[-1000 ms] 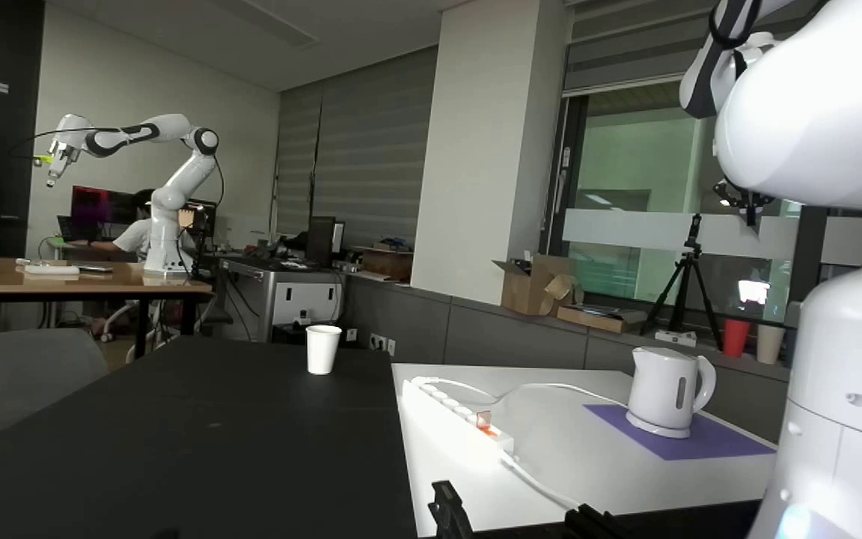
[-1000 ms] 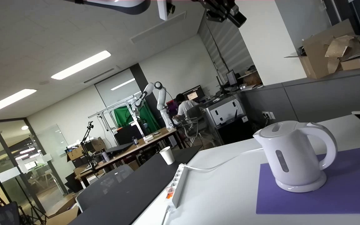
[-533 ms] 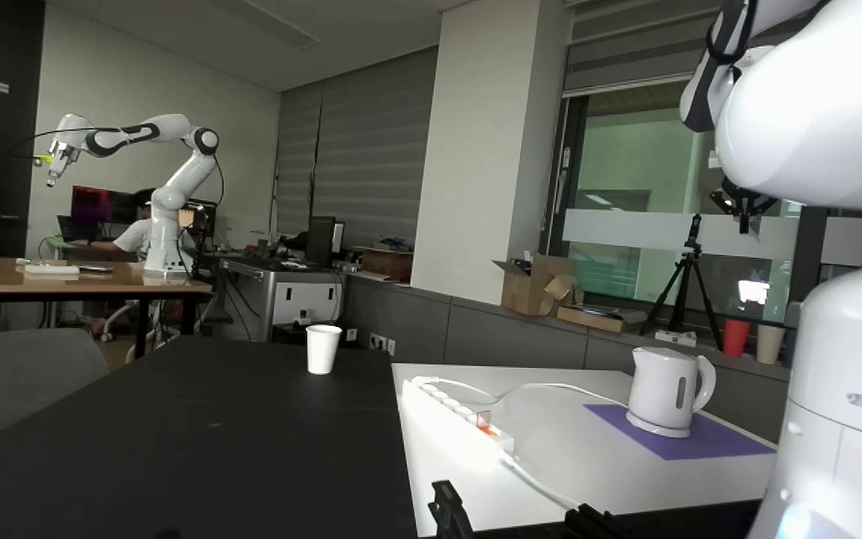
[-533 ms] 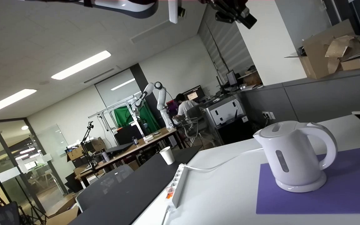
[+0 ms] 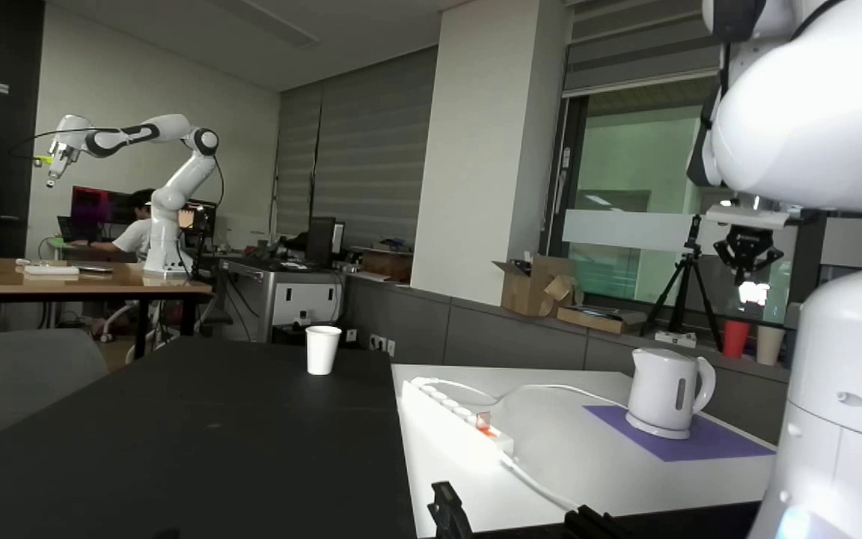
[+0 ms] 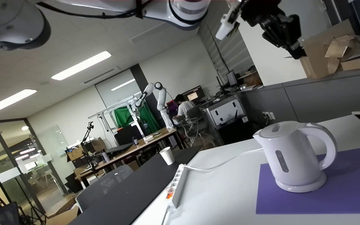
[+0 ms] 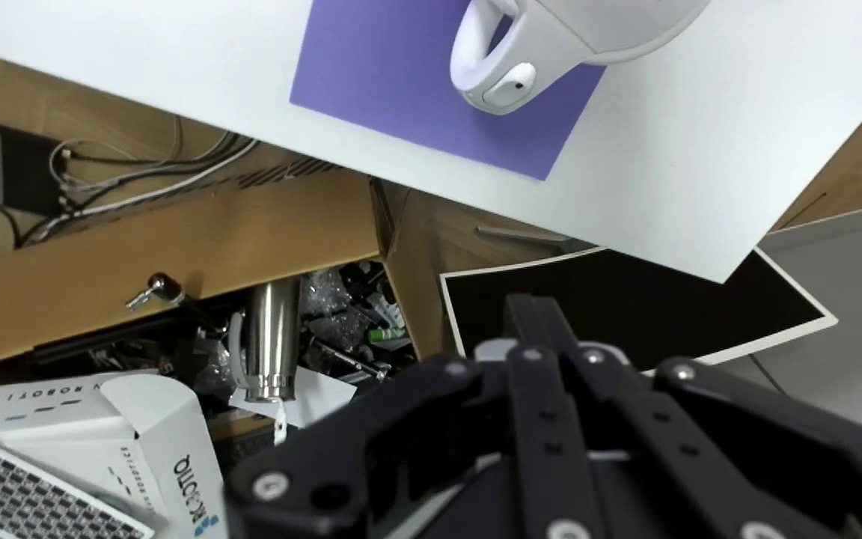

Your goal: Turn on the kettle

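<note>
The gripper had its fingers together. Well beyond the tips showed the white kettle, partly out of view, its handle over a purple sheet on a white table. Nearer the tips, partly behind the table's corner, was a dark pale-edged panel. Left of the gripper stood an open carton with a metal flask inside.

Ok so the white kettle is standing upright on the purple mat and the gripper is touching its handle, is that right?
Not quite. The gripper is not touching the handle: it hangs clear, higher than the kettle, with a visible gap in both exterior views. The white kettle does stand upright on the purple mat.
</note>
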`<action>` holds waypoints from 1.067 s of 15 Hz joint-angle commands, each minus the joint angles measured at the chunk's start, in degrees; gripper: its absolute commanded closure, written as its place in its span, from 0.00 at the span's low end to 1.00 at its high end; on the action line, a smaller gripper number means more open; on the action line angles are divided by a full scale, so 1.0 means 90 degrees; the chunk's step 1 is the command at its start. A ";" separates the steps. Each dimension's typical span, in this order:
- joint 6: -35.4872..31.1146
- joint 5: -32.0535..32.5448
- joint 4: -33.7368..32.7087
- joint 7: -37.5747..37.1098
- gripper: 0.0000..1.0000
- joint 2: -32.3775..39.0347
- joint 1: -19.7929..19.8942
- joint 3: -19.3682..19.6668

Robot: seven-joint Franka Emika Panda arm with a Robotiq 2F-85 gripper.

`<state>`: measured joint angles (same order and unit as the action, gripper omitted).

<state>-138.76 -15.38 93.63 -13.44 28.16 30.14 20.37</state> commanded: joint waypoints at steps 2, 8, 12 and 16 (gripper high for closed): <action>0.0675 -0.0655 -0.1452 -0.0395 1.00 0.1262 0.0628 -0.0212; 0.1497 -0.0910 -0.2583 -0.0676 1.00 0.2282 0.1185 -0.0603; 0.1981 -0.1037 -0.3254 -0.0904 1.00 0.2784 0.1386 -0.0879; 0.2323 -0.1071 -0.3732 -0.1035 1.00 0.3148 0.1425 -0.1097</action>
<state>-121.62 -24.69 66.60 -19.57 52.91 41.90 12.11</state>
